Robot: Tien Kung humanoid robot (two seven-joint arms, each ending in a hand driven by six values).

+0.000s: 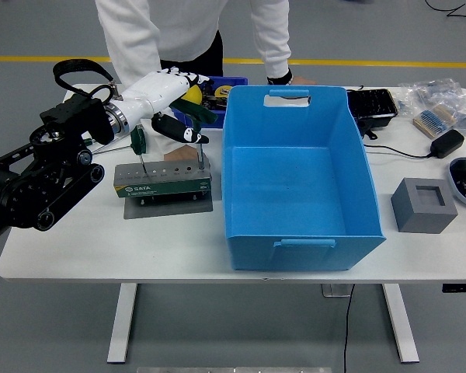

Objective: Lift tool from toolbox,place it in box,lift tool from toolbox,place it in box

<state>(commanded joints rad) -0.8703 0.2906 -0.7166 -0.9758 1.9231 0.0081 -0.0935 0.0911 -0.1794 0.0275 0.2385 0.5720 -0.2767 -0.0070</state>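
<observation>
The left hand [171, 101] hovers with its white fingers [188, 79] stretched forward and its dark thumb curving beneath them; they look loosely spread and hold nothing. Between the fingers and the thumb stands a green T-handle tool [193, 116], its shaft seated in the grey toolbox [162, 179]. A second green-handled tool [138, 144] stands in the toolbox behind the thumb, nearer the wrist. Beyond the fingertips, to the side, the blue box [295, 183] sits empty on the surface [101, 241]. So judging by this, neither lift is done. The black forearm slopes up toward the hand. At the far side stands a person [186, 31].
</observation>
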